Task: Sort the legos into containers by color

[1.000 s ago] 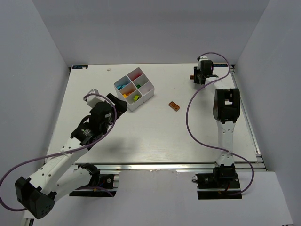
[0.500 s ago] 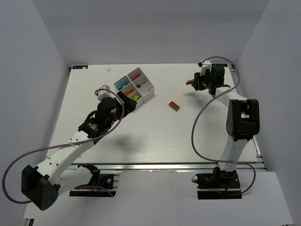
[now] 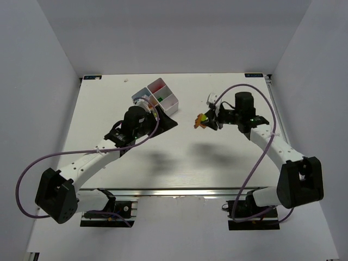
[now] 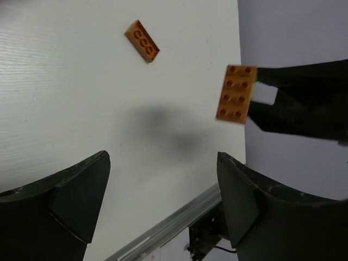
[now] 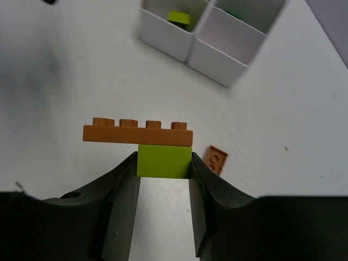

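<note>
Aloft, right hand grasping two stacked legos, one loose orange plate, left hand released.

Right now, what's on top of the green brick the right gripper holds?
An orange plate, studs facing away, stuck across the green brick. The fingers cover the brick's sides; its underside is hidden.

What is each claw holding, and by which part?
Right claw grips the green brick by its sides, an orange plate stuck on top. Left claw is open, holding nothing.
</note>
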Tool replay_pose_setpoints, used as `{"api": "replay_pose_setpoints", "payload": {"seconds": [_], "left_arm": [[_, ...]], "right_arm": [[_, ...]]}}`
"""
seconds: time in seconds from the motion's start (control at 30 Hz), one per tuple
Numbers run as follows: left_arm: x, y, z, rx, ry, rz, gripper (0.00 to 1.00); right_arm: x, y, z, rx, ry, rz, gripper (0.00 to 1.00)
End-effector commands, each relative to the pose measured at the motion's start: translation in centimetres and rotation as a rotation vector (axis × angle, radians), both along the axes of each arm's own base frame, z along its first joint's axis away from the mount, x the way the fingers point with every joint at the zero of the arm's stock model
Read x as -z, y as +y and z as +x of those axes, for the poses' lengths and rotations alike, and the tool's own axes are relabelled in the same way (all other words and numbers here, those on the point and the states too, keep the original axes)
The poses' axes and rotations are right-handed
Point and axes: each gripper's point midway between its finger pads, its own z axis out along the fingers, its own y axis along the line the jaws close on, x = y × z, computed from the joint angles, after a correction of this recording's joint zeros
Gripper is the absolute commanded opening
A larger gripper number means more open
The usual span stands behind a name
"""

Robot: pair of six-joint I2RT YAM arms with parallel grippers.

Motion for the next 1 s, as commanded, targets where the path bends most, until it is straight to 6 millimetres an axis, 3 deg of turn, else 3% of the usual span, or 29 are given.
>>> {"api": "replay_pose_setpoints", "payload": {"seconds": [0.0, 0.13, 0.23, 0.4, 0.67, 0.97], "left_arm": [[-3.5, -1.5, -0.5, 0.106, -0.084, -0.08, 0.88], [-3.3, -2.6, -1.7, 0.197, -0.074, -0.11, 0.87], [-3.5, -3.2, -2.5, 0.247, -0.074, -0.159, 0.86], [-4.1, -3.6, -4.0, 0.302, -0.089, -0.231, 0.84], [-2.0, -3.3, -4.9, 0.323, -0.044, -0.191, 0.81], [-0.7, -4.4, -5.4, 0.389, -0.008, -0.192, 0.76]], "right_arm": [[-0.2, 2.3, -4.2, -0.181, -0.057, -0.039, 0.0], [0.4, 4.7, -7.2, -0.273, -0.074, -0.065, 0.0], [0.4, 5.8, -8.0, -0.302, -0.076, -0.069, 0.0], [-0.3, 7.1, -8.0, -0.321, -0.084, -0.06, 0.0], [-1.4, 8.6, -8.1, -0.346, -0.092, -0.04, 0.0], [-1.7, 9.3, -7.5, -0.334, -0.099, -0.031, 0.0]]}}
